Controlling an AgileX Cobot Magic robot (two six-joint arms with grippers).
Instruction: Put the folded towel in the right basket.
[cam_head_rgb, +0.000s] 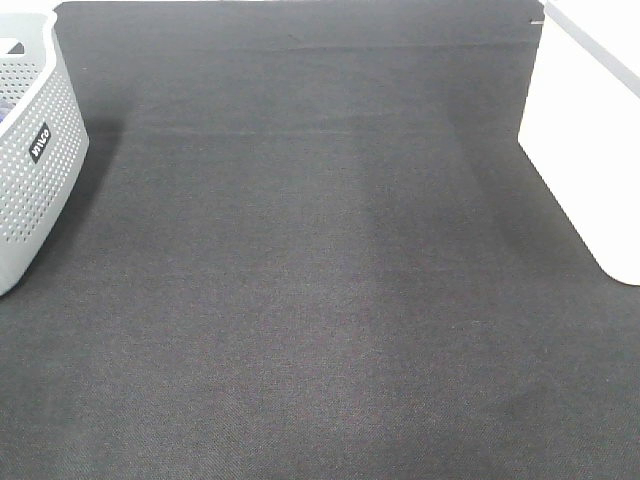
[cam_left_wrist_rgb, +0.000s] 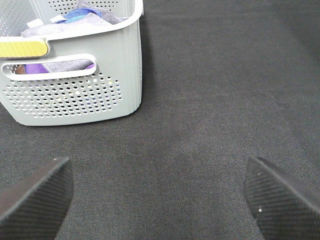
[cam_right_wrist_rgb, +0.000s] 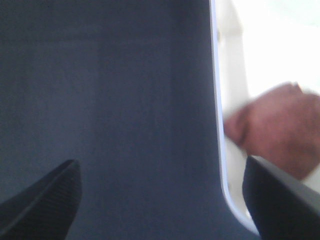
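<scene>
**Left:** a grey dot-perforated plastic basket (cam_head_rgb: 30, 150) holding mixed cloths (cam_left_wrist_rgb: 65, 65) is cut off by the overhead frame. The left gripper (cam_left_wrist_rgb: 157, 200) faces it, fingers spread wide and empty.

**Centre:** dark woven table covering (cam_head_rgb: 320, 300).

**Right:** the right gripper (cam_right_wrist_rgb: 160, 200) has its fingers wide with nothing between them. The small rust-brown folded towel (cam_right_wrist_rgb: 280, 127), blurred, shows against the large white plastic basket (cam_head_rgb: 590, 150) at its rim, next to one finger. Contact cannot be judged.
</scene>
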